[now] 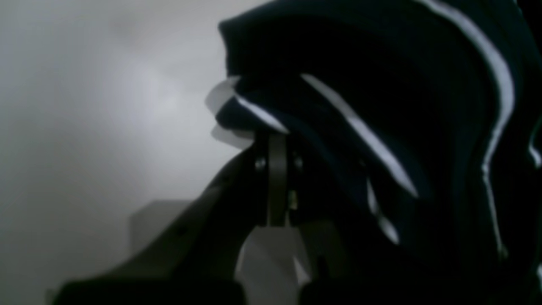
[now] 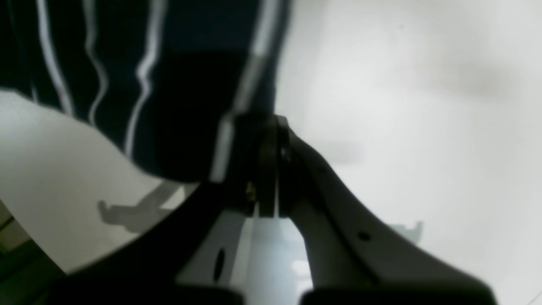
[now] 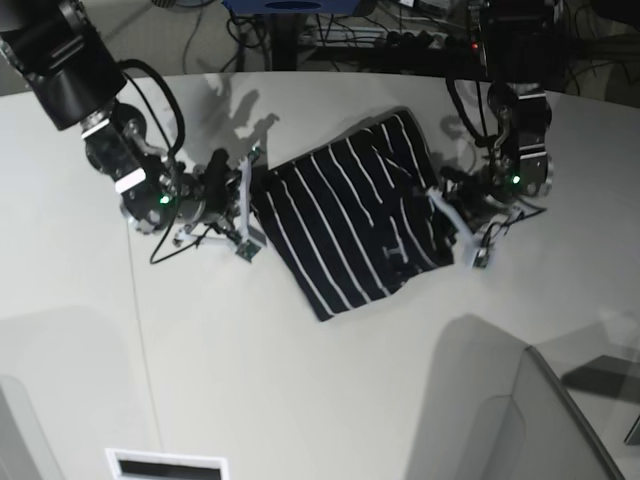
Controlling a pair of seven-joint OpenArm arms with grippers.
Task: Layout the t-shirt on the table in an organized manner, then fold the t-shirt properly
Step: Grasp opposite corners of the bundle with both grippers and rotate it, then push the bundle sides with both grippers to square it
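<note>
A smooth, matte off-white table (image 3: 330, 400) with a curved far edge is shown, crossed by a thin dark seam (image 3: 140, 330) well to the viewer's left of the t-shirt (image 3: 350, 225); beyond the far edge, cables and dark equipment (image 3: 400, 35) are seen on the floor. The t-shirt, of soft dark navy fabric with thin white stripes, is spread roughly flat near the table's middle, its long axis and stripes running diagonally. The left gripper (image 1: 273, 135) is seen closed on a bunched striped fold at one side of the t-shirt, and the right gripper (image 2: 264, 127) is closed on the opposite edge.
</note>
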